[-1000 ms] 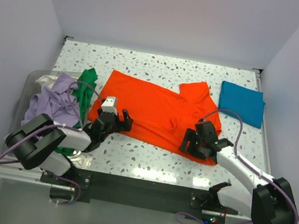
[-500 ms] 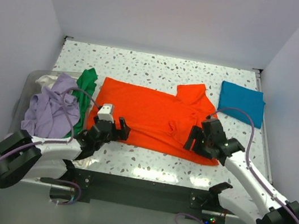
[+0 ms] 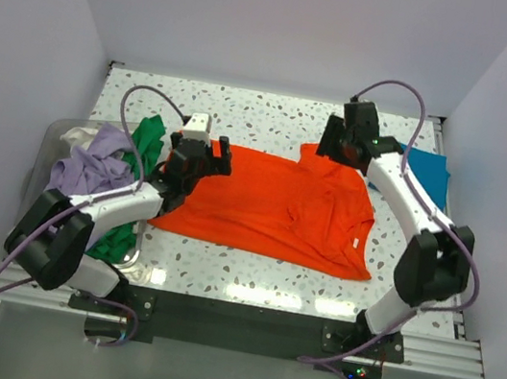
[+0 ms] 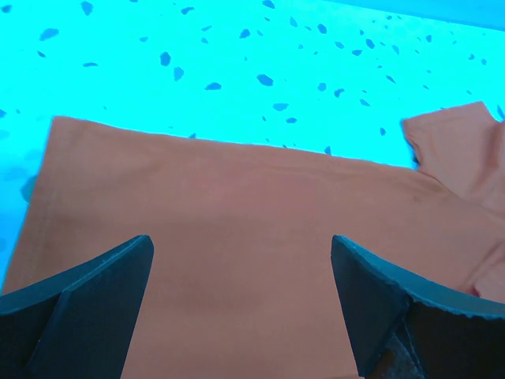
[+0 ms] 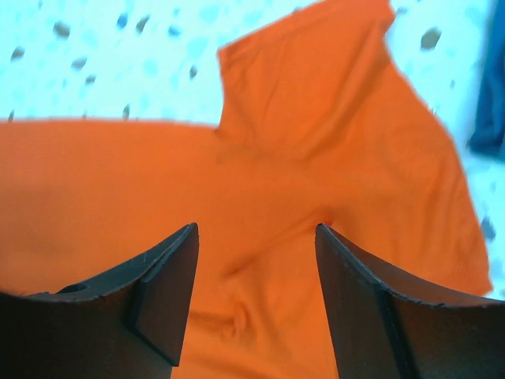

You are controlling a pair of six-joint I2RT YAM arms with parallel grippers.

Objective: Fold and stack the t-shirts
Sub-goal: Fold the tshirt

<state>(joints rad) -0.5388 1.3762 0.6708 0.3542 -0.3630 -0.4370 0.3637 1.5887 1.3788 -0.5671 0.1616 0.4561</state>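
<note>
A bright orange t-shirt (image 3: 271, 202) lies spread flat in the middle of the table, one sleeve (image 5: 316, 71) pointing to the far side. My left gripper (image 3: 205, 160) hovers over its far left part, fingers wide open with only orange cloth (image 4: 237, 229) below them. At the far right sleeve my right gripper (image 3: 335, 148) is open with nothing between its fingers (image 5: 162, 292). A folded teal-blue t-shirt (image 3: 428, 175) lies at the far right, partly hidden behind the right arm. Green (image 3: 148, 148), lavender (image 3: 91, 172) and whitish (image 3: 73, 135) tees are heaped on the left.
The heap of tees sits in a shallow clear bin (image 3: 46, 150) at the table's left edge. White walls close in the left, far and right sides. The teal shirt's edge (image 5: 491, 103) shows at the right of the right wrist view.
Both arms have swung from the shirt's near edge to its far edge. The orange shirt now lies flatter and wider. The right gripper's fingers have narrowed a little.
</note>
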